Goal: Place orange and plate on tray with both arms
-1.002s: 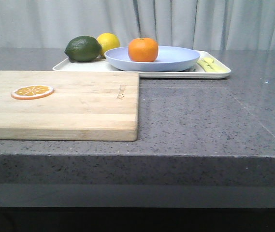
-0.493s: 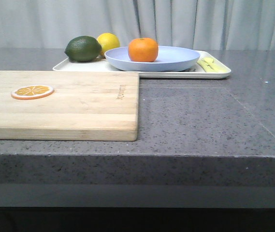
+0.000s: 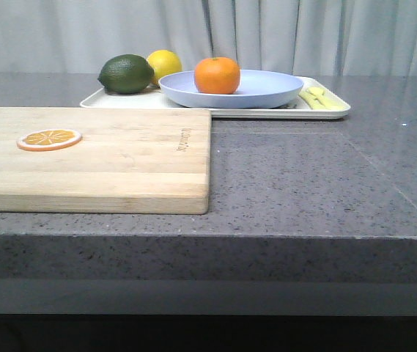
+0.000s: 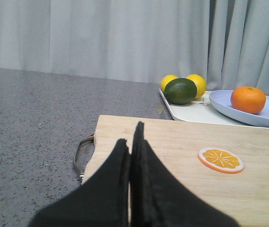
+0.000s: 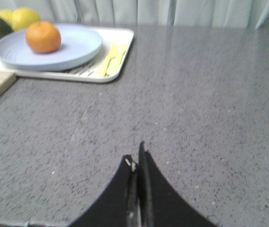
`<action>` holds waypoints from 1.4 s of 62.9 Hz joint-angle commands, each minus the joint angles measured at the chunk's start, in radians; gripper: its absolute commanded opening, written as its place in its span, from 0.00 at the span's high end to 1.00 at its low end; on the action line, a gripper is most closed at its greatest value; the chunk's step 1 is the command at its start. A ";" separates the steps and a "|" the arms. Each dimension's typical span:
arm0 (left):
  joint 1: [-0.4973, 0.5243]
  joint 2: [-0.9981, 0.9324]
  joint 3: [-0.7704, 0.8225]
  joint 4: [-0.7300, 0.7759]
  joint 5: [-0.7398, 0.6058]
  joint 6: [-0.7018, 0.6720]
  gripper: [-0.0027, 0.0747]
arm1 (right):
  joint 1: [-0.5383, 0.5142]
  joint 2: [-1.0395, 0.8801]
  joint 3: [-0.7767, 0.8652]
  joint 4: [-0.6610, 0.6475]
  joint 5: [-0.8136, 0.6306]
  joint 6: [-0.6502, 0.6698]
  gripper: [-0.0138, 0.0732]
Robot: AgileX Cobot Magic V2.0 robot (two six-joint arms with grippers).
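Nothing has moved since the earlier front views: we see the orange (image 3: 217, 75) resting on the left part of the plate (image 3: 267, 89), and the plate sitting on the tray (image 3: 333, 111) at the far side of the table (image 3: 303, 176). On the tray's left end lie a dark green avocado (image 3: 126, 74) and a lemon (image 3: 165, 64), touching each other; pale yellow cutlery (image 3: 319, 98) lies at its right end. We keep our left gripper (image 4: 130, 146) clenched and empty above the wooden cutting board (image 3: 120, 158), near an orange slice (image 3: 49, 138). Our right gripper (image 5: 136, 163) is likewise closed on nothing, over bare table well apart from the tray
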 commanded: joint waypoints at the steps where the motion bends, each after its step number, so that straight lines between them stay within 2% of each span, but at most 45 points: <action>1: 0.003 -0.018 0.026 -0.010 -0.082 -0.001 0.99 | -0.023 -0.043 0.062 -0.014 -0.229 -0.001 0.92; 10: 0.003 -0.018 0.026 -0.010 -0.082 -0.001 0.99 | -0.035 -0.109 0.176 -0.014 -0.340 -0.001 0.92; 21: 0.003 -0.018 0.026 -0.010 -0.082 -0.001 0.99 | -0.035 -0.135 0.247 -0.014 -0.402 -0.001 0.92; 69: 0.003 -0.018 0.026 -0.010 -0.082 -0.001 0.99 | -0.035 -0.136 0.246 -0.014 -0.410 -0.001 0.92; 88: 0.003 -0.018 0.026 -0.010 -0.082 -0.001 0.99 | -0.035 -0.136 0.246 -0.014 -0.464 -0.001 0.92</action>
